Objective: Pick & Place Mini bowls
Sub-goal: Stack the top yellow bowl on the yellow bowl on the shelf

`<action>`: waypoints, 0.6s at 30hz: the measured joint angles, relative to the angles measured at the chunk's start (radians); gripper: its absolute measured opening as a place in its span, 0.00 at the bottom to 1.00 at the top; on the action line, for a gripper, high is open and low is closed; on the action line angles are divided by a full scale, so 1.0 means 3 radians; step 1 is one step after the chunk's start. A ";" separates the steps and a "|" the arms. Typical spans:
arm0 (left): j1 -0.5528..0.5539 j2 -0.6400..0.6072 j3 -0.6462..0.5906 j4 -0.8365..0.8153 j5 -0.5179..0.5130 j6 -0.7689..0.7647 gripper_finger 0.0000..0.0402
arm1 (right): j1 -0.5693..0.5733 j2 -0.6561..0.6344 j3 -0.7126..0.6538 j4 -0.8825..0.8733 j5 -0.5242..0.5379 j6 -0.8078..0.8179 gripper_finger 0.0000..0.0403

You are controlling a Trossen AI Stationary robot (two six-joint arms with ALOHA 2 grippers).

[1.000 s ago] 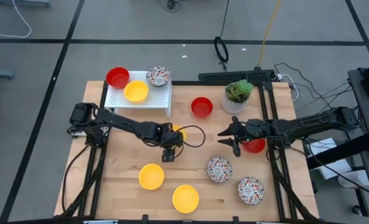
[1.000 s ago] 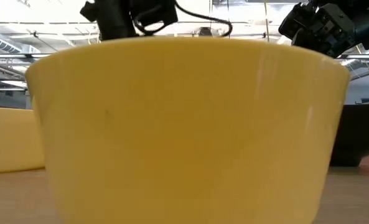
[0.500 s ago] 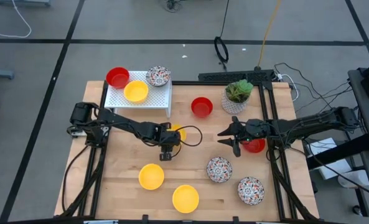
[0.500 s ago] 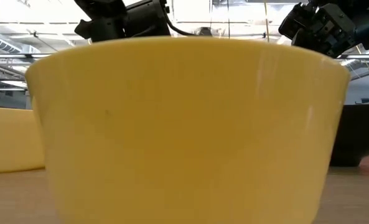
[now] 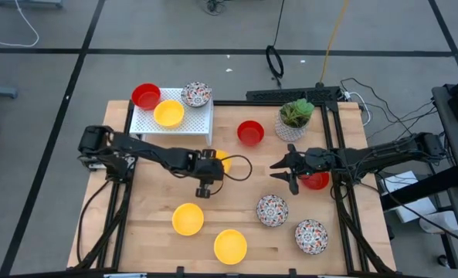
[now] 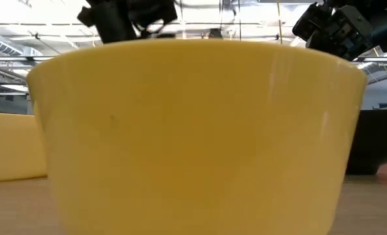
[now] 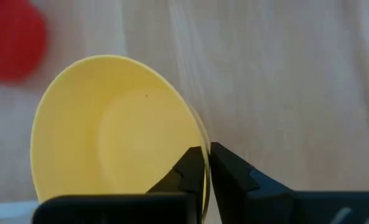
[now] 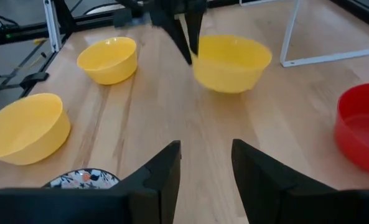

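Left wrist view: left fingers [image 7: 196, 171] clamp yellow bowl [image 7: 109, 124] rim; right fingers [image 8: 172, 165] apart; no writing legible

Grey tiled floor [image 5: 174, 69] with loose cables [image 5: 275, 58] around a pale wooden table [image 5: 159, 205].

Wooden table [image 5: 159, 201]: 10 mini bowls [image 5: 188, 219], plant pot [image 5: 292, 127], rack [image 5: 190, 123].

A smooth, glossy yellow bowl [image 7: 119, 134] sits over the pale, matt wooden table [image 7: 284, 81] with visible grain
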 joint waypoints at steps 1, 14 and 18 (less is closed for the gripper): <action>0.0000 -0.0085 0.0018 -0.0010 0.0000 0.0025 0.07 | -0.0001 0.0000 0.0000 0.0002 0.0003 -0.0029 0.32; 0.0143 -0.1464 0.0086 -0.0163 -0.0941 0.0501 0.08 | -0.0006 0.0001 0.0001 -0.0004 0.0335 -0.0107 0.32; 0.0288 -0.1774 0.0089 -0.0500 -0.1413 0.0442 0.05 | -0.0006 0.0001 0.0001 -0.0003 0.0331 -0.0107 0.32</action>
